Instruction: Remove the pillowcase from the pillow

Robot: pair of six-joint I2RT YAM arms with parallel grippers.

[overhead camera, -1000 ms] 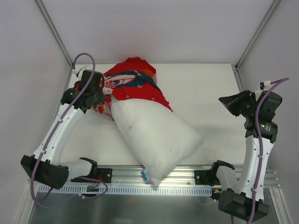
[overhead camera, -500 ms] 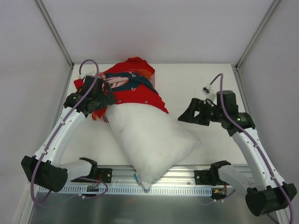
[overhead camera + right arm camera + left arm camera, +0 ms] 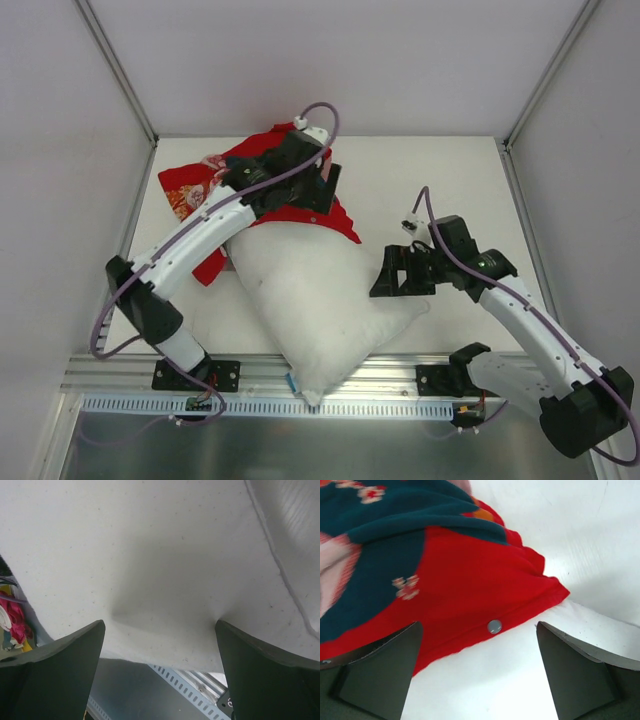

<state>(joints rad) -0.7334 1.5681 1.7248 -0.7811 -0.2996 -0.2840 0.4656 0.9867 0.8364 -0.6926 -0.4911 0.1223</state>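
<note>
**Top external:** fixed high behind the arms, it looks down and forward over the whole table (image 3: 450, 170), the longest range of the three.

**Left wrist:** rides the left gripper (image 3: 318, 183) and faces steeply down, close above the pillowcase (image 3: 470, 590) hem where it lies on the pillow (image 3: 495, 685). The overhead view shows this same edge.

**Right wrist:** rides the right gripper (image 3: 388, 272), very close on the pillow's flank, facing back toward the near rail (image 3: 185, 682). Both also appear overhead.
</note>
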